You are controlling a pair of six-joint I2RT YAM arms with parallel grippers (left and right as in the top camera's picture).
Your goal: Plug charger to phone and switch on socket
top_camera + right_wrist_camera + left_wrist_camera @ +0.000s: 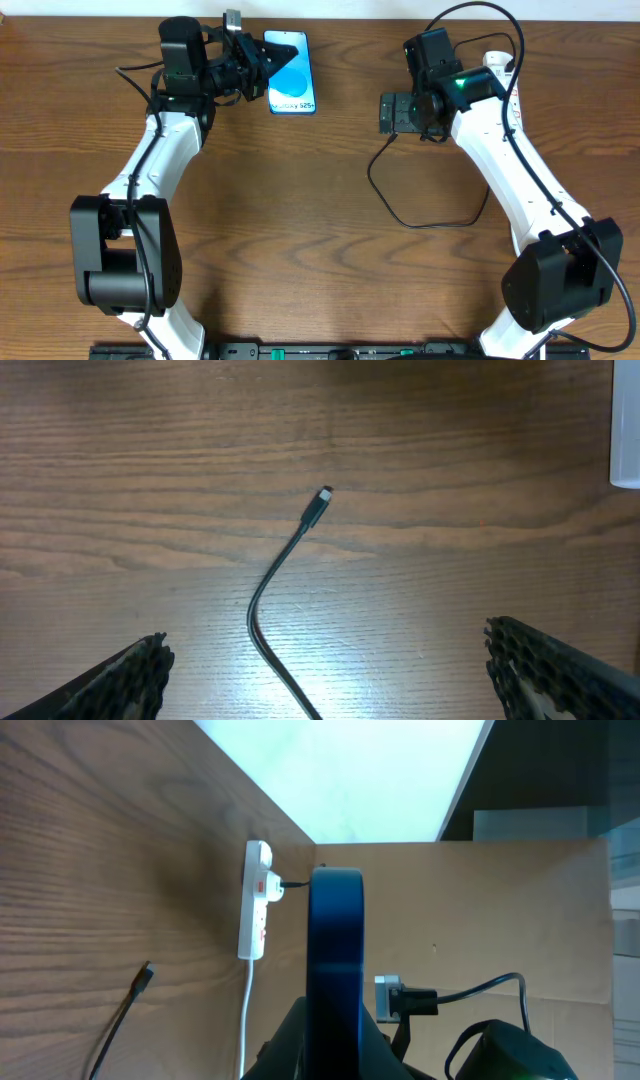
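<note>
My left gripper (252, 72) is shut on the phone (292, 74), gripping its left side at the back of the table. The screen faces up in the overhead view; the left wrist view shows the phone (335, 950) edge-on between the jaws. The charger cable (425, 224) loops over the table, its connector tip (322, 497) lying loose. My right gripper (400, 112) is open above the cable (262, 610), and in its wrist view (325, 660) the fingers stand wide on either side. The socket (257, 900) has red switches and a white plug with a black cable (291, 885) in it; in the overhead view (497, 60) the right arm mostly covers it.
The socket's white cord (247, 1020) runs along the table toward the left wrist camera. A corner of the socket (626, 440) shows at the right edge of the right wrist view. Bare wooden tabletop (300, 220) lies between the arms.
</note>
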